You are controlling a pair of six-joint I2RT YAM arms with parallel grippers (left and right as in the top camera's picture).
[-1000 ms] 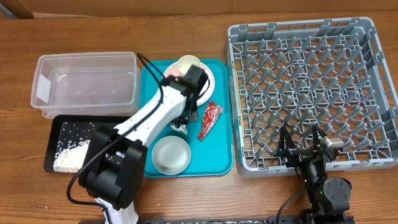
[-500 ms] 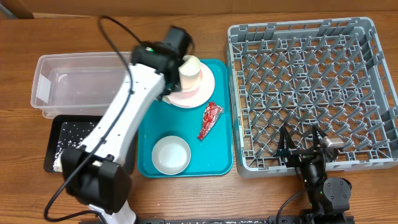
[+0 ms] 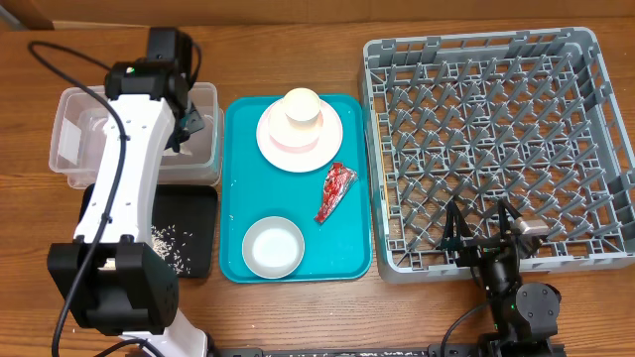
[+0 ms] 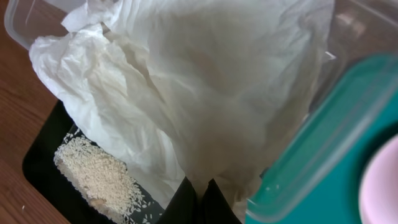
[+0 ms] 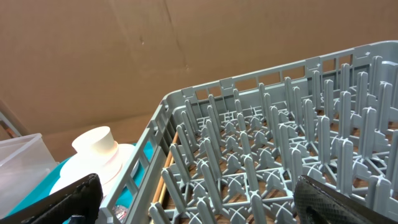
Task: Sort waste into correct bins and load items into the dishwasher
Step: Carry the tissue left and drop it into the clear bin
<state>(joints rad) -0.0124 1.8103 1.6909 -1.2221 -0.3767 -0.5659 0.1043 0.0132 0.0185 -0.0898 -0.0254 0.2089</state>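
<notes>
The crumpled white paper napkin point(image 4: 186, 81) hangs pinched in my left gripper point(image 4: 198, 193), whose fingers are clamped tight on its lower folds. It fills most of the left wrist view. Behind it I see the corner of the clear plastic tub point(image 4: 15, 25), below it the black tray point(image 4: 43, 168) with a patch of rice grains point(image 4: 93, 177), and to the right the rim of the teal tray point(image 4: 323, 124).

From overhead my own left arm covers nearly all of the napkin. That view places my left gripper point(image 3: 190, 121) over the right end of the clear tub point(image 3: 74, 149), near the wall that faces the teal tray point(image 3: 347, 263). The black tray point(image 3: 198, 213) lies just in front of the tub, with rice point(image 3: 171, 243) scattered on it.

On the teal tray a cream cup point(image 3: 301, 107) sits on the pale pink plate point(image 3: 327, 139). The red snack wrapper point(image 3: 335, 191) lies just below the plate, and the whitish-grey bowl point(image 3: 273, 248) stands near the front edge.

To the right stands the grey dish rack point(image 3: 496, 149), with thin wooden sticks lying along its left side. My right gripper point(image 3: 486, 233) rests at its front wall, jaws spread wide and holding nothing. My right wrist view looks over the rack's pegs point(image 5: 280, 155) to the cup point(image 5: 93, 146), well apart from the napkin.
</notes>
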